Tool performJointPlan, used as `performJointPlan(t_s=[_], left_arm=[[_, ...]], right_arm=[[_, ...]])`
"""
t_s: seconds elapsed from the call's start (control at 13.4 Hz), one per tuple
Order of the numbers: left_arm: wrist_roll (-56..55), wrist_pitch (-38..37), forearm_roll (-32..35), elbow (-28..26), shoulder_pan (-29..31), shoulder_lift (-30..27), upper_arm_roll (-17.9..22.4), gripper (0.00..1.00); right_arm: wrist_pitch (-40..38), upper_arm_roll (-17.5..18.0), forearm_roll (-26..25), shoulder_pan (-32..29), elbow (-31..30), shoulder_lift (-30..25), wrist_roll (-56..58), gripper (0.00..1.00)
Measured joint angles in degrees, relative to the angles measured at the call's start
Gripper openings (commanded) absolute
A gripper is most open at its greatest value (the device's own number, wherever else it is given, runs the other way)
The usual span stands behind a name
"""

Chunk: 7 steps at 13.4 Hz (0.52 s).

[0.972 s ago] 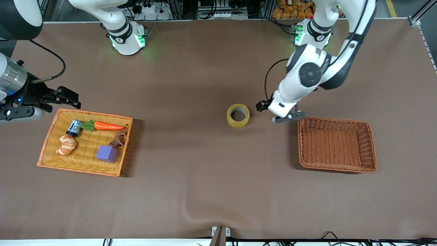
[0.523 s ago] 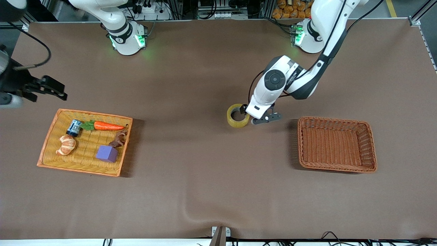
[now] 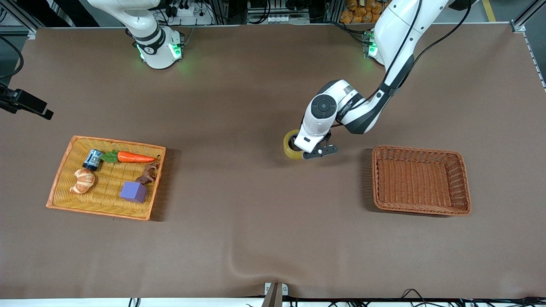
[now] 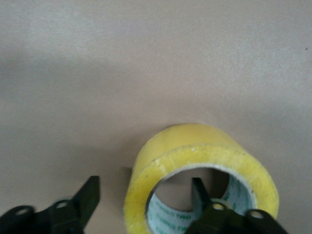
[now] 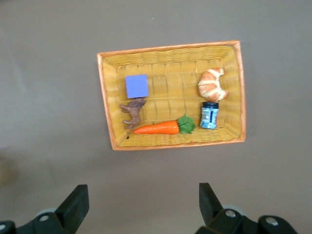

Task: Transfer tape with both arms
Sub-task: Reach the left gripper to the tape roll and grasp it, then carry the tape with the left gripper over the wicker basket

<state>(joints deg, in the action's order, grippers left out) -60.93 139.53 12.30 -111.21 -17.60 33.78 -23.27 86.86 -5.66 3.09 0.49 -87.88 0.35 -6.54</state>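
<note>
Brown table mat [image 3: 239, 221] in the front view has the tape [image 3: 290, 148] sitting mid-table, short of the empty brown basket [image 3: 421, 181], so the transfer looks only started. Left wrist view: left gripper [image 4: 144, 195] spread wide, straddling the roll's wall, one finger inside the hole, not squeezing yet. Right wrist view: right gripper [image 5: 141, 202] waits spread and empty high over the yellow basket [image 5: 170, 95].
</note>
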Motion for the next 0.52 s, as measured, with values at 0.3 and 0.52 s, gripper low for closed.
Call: performJointPlan(t_s=[0.3,0.52], left_arm=[[-2.02,-0.05,0.09,2.59,-0.6,1.94,0.2,0.0],[-2.11,-0.78,0.12,4.15,0.23,1.13,0.57,0.0]], right_arm=[[0.22,0.84,1.79,0.31,0.01,-0.08,-0.01,1.0],[2.12,0.86,1.95,0.36,-0.03,-0.03,-0.01,1.0]])
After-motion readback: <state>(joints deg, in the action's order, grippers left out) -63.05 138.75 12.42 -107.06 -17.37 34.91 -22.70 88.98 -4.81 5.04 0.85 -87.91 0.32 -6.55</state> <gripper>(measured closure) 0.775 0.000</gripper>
